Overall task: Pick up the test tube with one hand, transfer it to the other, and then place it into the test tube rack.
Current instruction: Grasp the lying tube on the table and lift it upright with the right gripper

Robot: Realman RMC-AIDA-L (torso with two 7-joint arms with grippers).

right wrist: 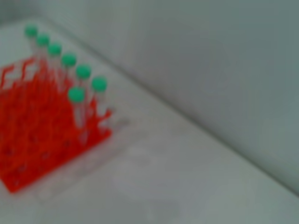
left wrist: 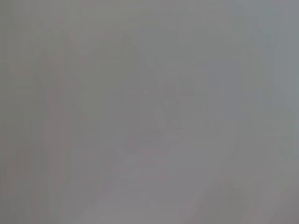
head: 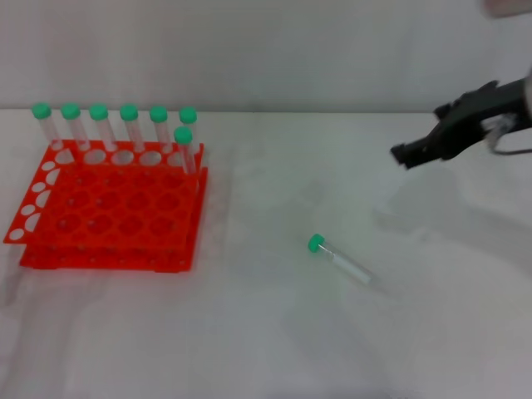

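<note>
The test tube (head: 341, 260), clear with a green cap, lies on its side on the white table, right of centre, cap pointing to the back left. My right gripper (head: 420, 133), black, hovers open and empty above the table at the far right, behind and to the right of the tube. The orange-red test tube rack (head: 108, 208) stands at the left and also shows in the right wrist view (right wrist: 37, 140). My left gripper is out of view; the left wrist view shows only a grey blur.
Several green-capped tubes (head: 112, 125) stand upright along the rack's back row, one in the second row at its right end; they also show in the right wrist view (right wrist: 70, 60). A pale wall runs behind the table.
</note>
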